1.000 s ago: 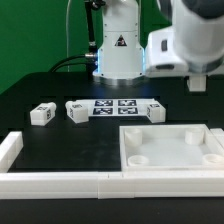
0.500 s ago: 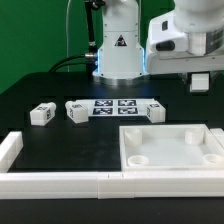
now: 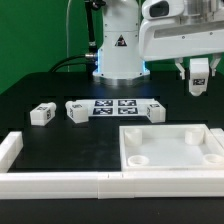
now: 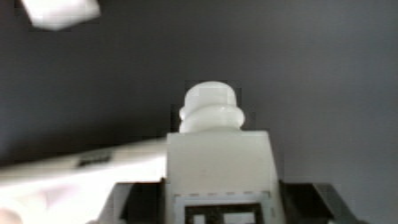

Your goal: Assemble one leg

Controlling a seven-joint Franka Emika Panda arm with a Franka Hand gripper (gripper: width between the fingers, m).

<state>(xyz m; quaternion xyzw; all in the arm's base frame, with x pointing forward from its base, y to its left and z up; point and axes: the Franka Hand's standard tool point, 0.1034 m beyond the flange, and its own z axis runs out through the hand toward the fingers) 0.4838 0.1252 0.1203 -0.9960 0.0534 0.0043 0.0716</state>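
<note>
My gripper [image 3: 198, 82] hangs in the air at the exterior view's upper right, shut on a white leg [image 3: 198, 73] with its tag facing out. In the wrist view the leg [image 4: 221, 135] sticks out from between the dark fingers [image 4: 143, 200], its rounded end pointing away, high above the black table. Three more legs lie on the table: two [image 3: 42, 114] [image 3: 77, 110] at the left end of the marker board [image 3: 115, 107] and one [image 3: 155, 110] at its right end. A white block, probably a leg [image 4: 57, 10], shows blurred in a corner of the wrist view.
The large white square tray-like piece [image 3: 128, 150] with raised rim lies at the front right. A low white rail [image 3: 60, 182] runs along the table's front and turns up at the left corner [image 3: 10, 148]. The arm's base [image 3: 118, 45] stands behind the marker board.
The arm's head has stayed at the exterior view's upper right. The gripper with the leg has come into fuller view and stays at about the same height.
</note>
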